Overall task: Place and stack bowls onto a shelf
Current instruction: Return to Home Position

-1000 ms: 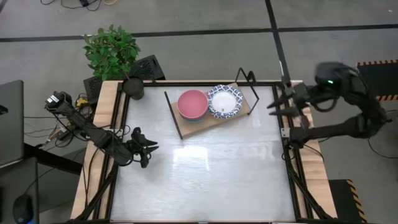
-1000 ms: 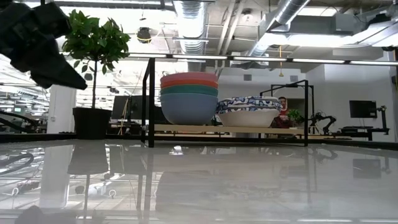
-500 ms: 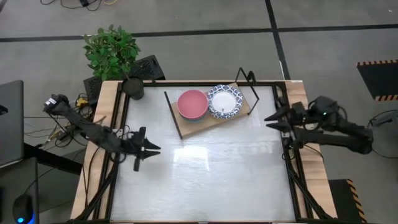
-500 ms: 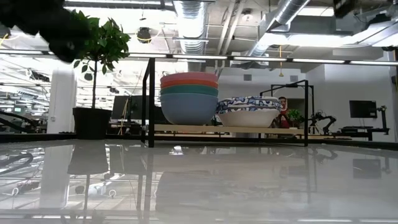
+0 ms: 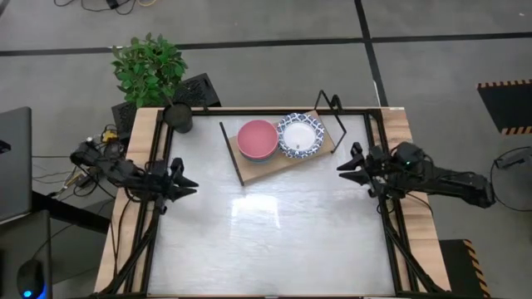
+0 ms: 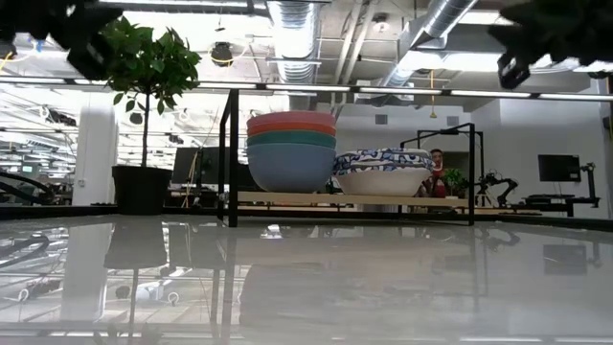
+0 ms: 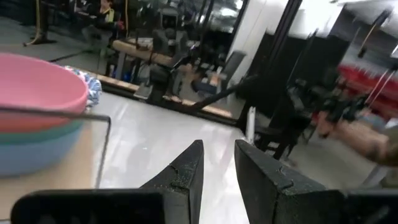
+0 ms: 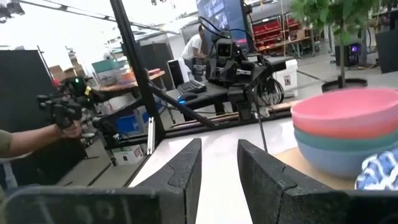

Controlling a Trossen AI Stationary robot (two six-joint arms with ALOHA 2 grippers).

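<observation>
The shelf [image 5: 287, 162] stands at the table's far middle, a wooden board on a black wire frame. On its left half a stack of plain bowls [image 5: 258, 139] has the pink one on top, with red, green and blue under it in the low view [image 6: 291, 153]. Beside it on the right sits a stack of white bowls with blue patterned rims [image 5: 301, 134] [image 6: 383, 171]. My left gripper [image 5: 184, 181] [image 7: 217, 146] hovers at the table's left edge, open by a narrow gap and empty. My right gripper [image 5: 345, 164] [image 8: 217, 144] hovers at the right edge, likewise open and empty.
A potted plant [image 5: 150, 71] and a black stand [image 5: 195, 90] sit at the far left corner. The shelf's wire frame [image 5: 332, 104] sticks out past the board at the far right. The white tabletop [image 5: 274, 232] stretches between the arms. A person's hand [image 8: 18, 140] shows beyond the table.
My left gripper has drawn back from over the tabletop toward the table's left edge and a little toward the far side. My right arm has swung in from beyond the far right corner, coming down and toward the near side, and now points in over the right edge. The bowls stayed put.
</observation>
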